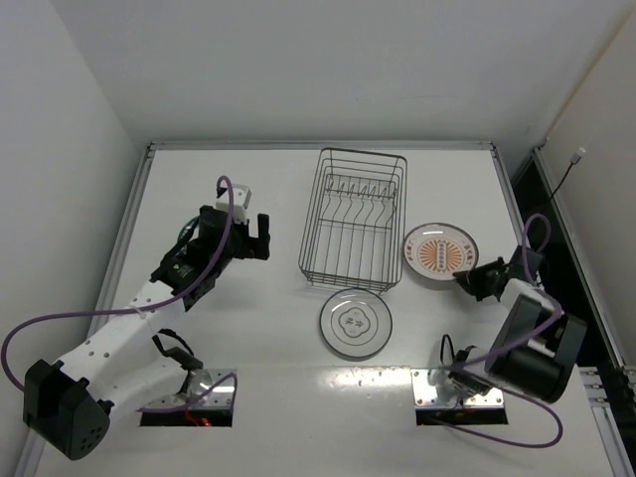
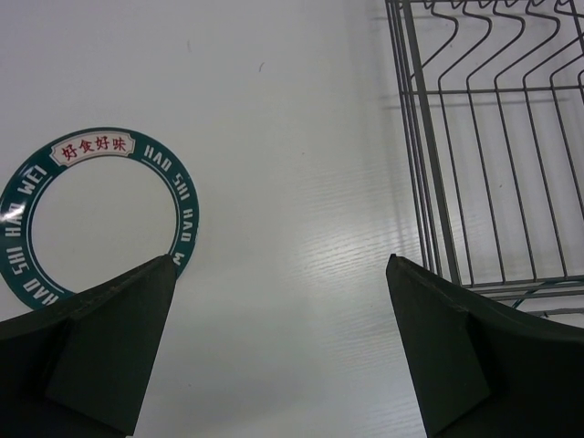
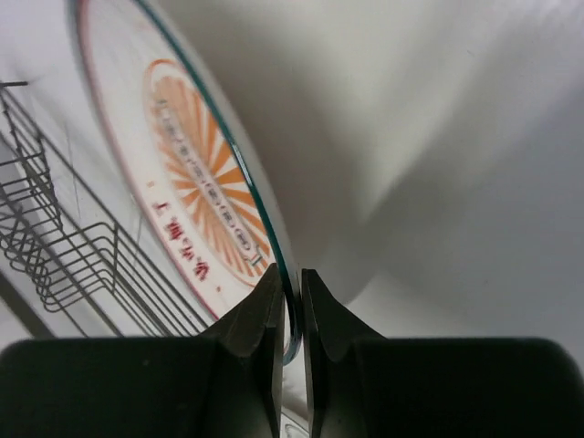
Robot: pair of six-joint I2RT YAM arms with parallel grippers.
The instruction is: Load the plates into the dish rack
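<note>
The dish rack (image 1: 353, 221), dark wire with upright tines, stands at mid-table. It also shows in the left wrist view (image 2: 484, 137) and the right wrist view (image 3: 64, 265). The white plate with the orange centre (image 1: 440, 253) lies right of the rack. My right gripper (image 1: 475, 278) is shut on its near-right rim (image 3: 290, 278), and the plate (image 3: 196, 192) looks tilted above its shadow. The pale grey dark-rimmed plate (image 1: 355, 323) lies flat in front of the rack. A teal lettered ring (image 2: 182, 210) in the left wrist view is the rim of another plate, left of the rack. My left gripper (image 1: 260, 238) (image 2: 281, 260) is open and empty, left of the rack.
White walls close in the table at the back and both sides, with a metal rail along the table's edge (image 1: 134, 229). Purple cables (image 1: 60, 323) loop beside both arms. A dark gap (image 1: 556, 209) runs past the right edge.
</note>
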